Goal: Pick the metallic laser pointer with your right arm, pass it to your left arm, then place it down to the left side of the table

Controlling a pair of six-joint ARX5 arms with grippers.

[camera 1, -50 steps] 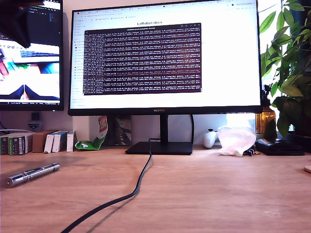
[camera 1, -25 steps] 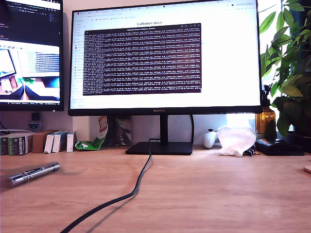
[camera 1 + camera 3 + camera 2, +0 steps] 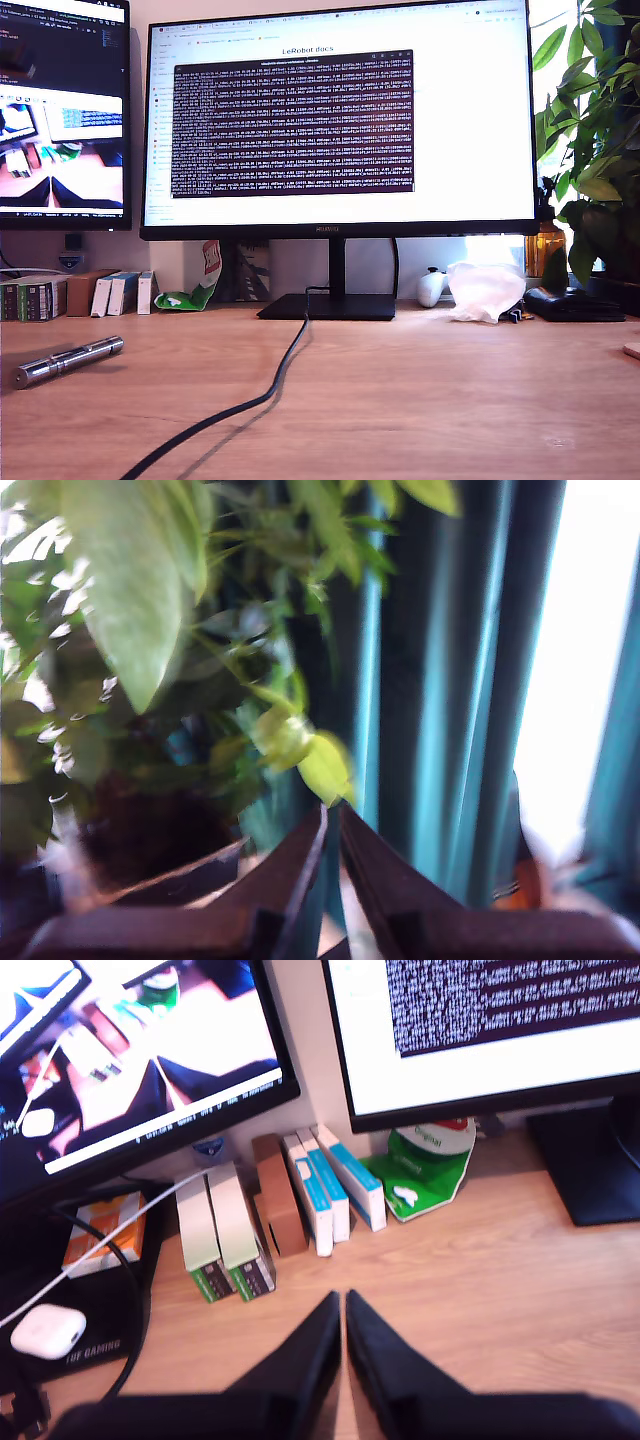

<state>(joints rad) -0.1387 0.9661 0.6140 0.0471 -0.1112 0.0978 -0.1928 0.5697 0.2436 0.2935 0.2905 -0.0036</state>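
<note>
A wooden counter [image 3: 420, 390] stretches before two monitors. The metallic laser pointer [image 3: 68, 360] lies flat, well out from the small boxes [image 3: 40, 296], untouched. Both end effectors, first [image 3: 343, 1305] and second [image 3: 332, 815], are pressed together, empty. You should part one before descending crosswise over the pointer.

A shiny, ringed silver-metal laser pointer [image 3: 68, 360] lies on the matt, grained light-brown wooden worktop [image 3: 430, 400] beside a smooth black rubbery cable [image 3: 262, 400]; crinkled translucent plastic [image 3: 486, 289] sits far right.
</note>
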